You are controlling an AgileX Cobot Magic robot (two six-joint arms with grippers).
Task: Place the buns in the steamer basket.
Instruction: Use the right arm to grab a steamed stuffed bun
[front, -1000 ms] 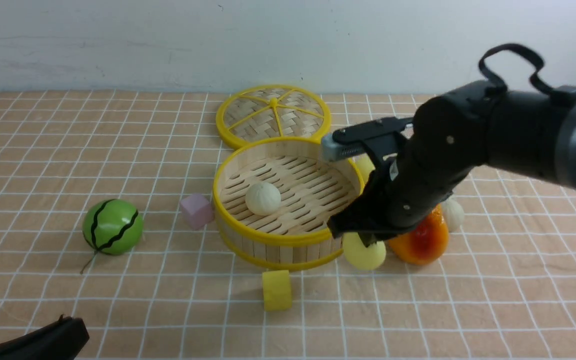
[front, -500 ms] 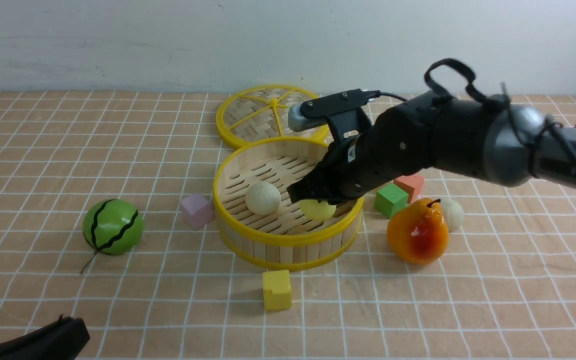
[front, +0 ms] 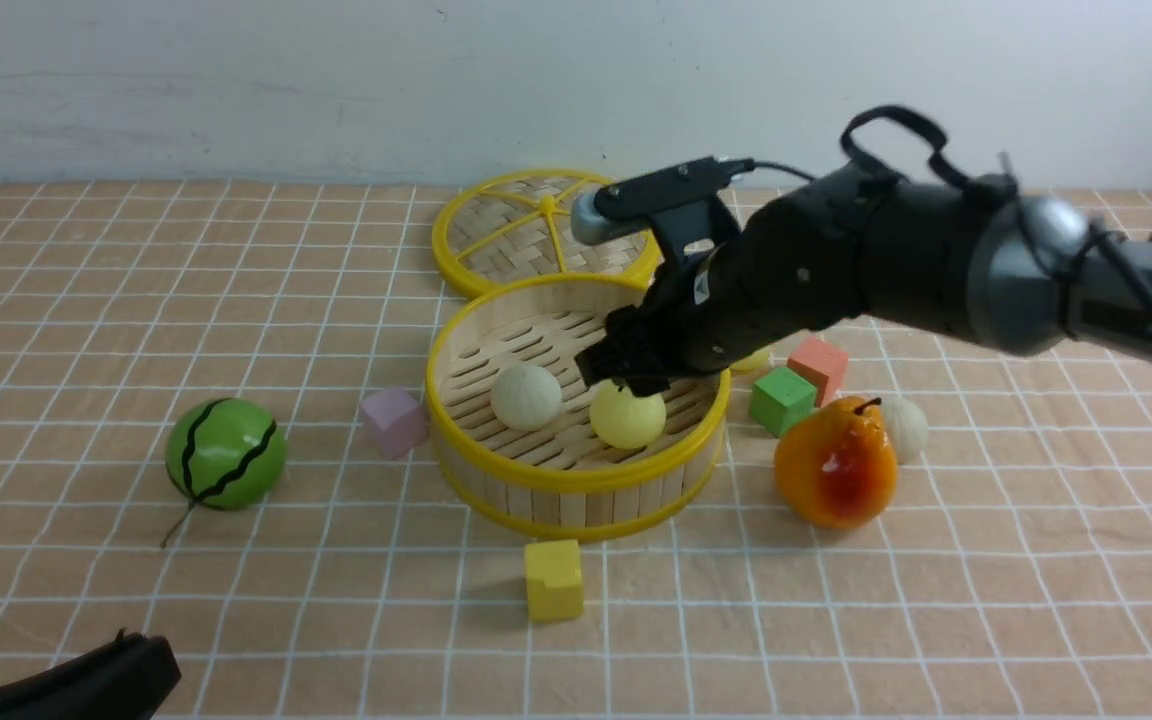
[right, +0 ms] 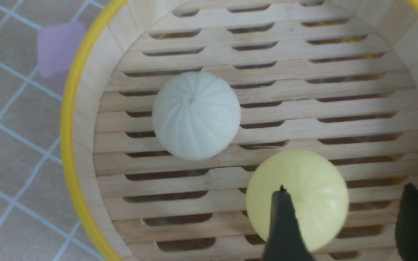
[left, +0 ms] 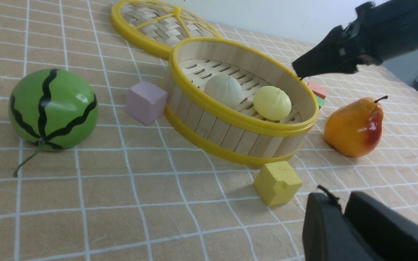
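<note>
Basket [front: 576, 478] stands mid-tabletop [front: 236, 600], lid [front: 546, 228] flat behind it and touching its far rim. Buns, four: two are in the basket, white bun [front: 526, 396] and yellow bun [front: 627, 418] side by side on the slats, just apart. Two are out: second white bun [front: 906, 428] tucked behind the pear [front: 836, 462], and second yellow bun [front: 754, 360] only a sliver showing past the right arm, near the salmon cube [front: 818, 368]. Right fingers [right: 283, 224] hang spread over the yellow bun, which appears to lie free under them. Left fingers [left: 325, 224] hang high at the near edge holding nothing, with only a thin slit between them; cannot tell if quite shut. Cubes, four: salmon, green cube [front: 781, 400], lilac cube [front: 392, 422], yellow cube [front: 553, 578]. One pear, one watermelon [front: 226, 453]. The buns look light and matte, so likely not slippery. Being round, they would roll if nudged. Best taken from above across the widest part, gently. The pear crowds the second white bun.
</note>
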